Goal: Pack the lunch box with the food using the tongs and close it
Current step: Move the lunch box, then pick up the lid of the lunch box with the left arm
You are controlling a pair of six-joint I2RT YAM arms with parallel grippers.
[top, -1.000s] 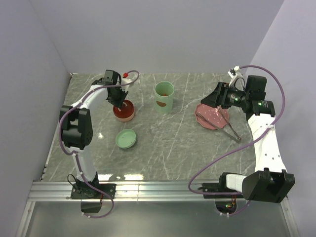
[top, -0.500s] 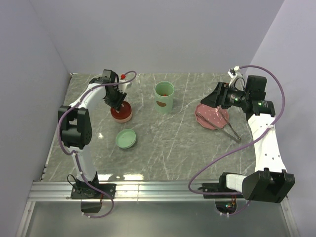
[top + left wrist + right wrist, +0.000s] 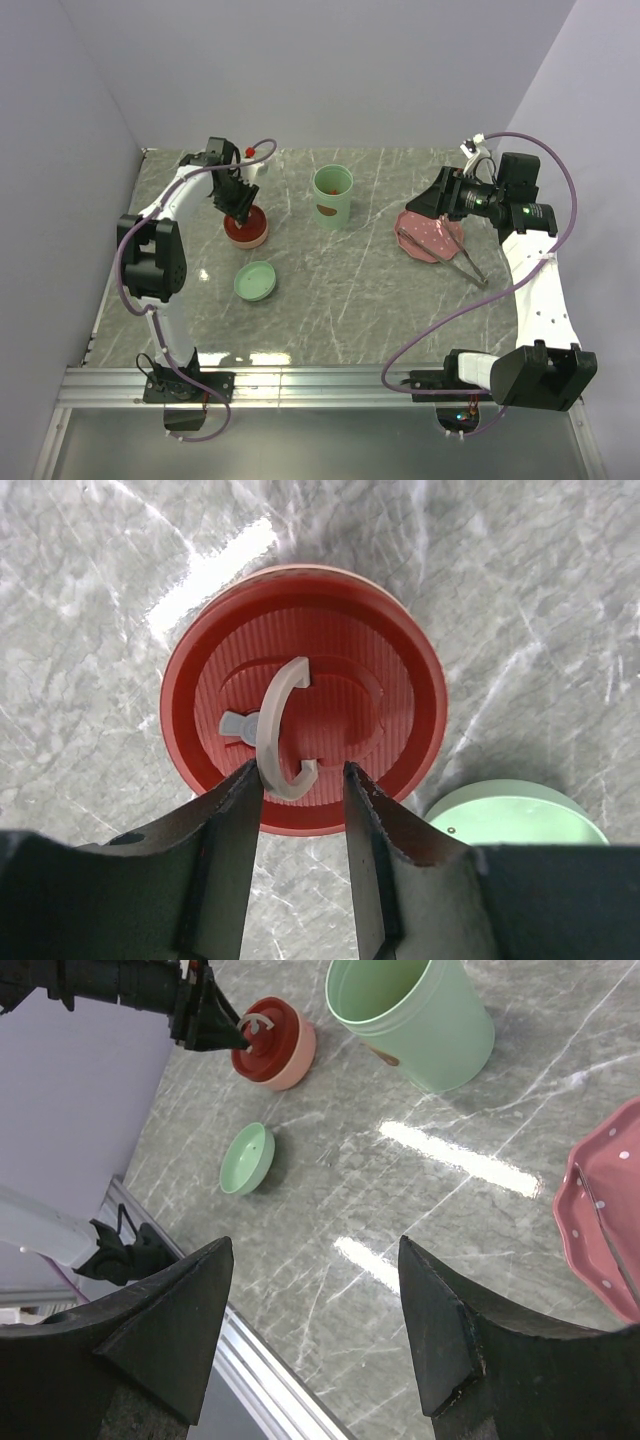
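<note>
Grey marble counter [image 3: 340, 290], pale lavender walls [image 3: 330, 70]. One red lid [image 3: 330, 640], one green cup [image 3: 333, 197], one green dish [image 3: 255, 281], one pink plate [image 3: 415, 225]. One tongs [image 3: 460, 262], lying across the plate rim onto the counter. The left wrist view shows the left pincer [image 3: 300, 771] narrowly parted astride the lid's white handle [image 3: 272, 730]. Right pincer [image 3: 315, 1245] wide, holding nothing.

Silver tongs [image 3: 468, 272], lying flat, across pink plate [image 3: 428, 228] rim

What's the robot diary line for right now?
left gripper: open over red lid | right gripper: open, empty | tongs: on plate
</note>
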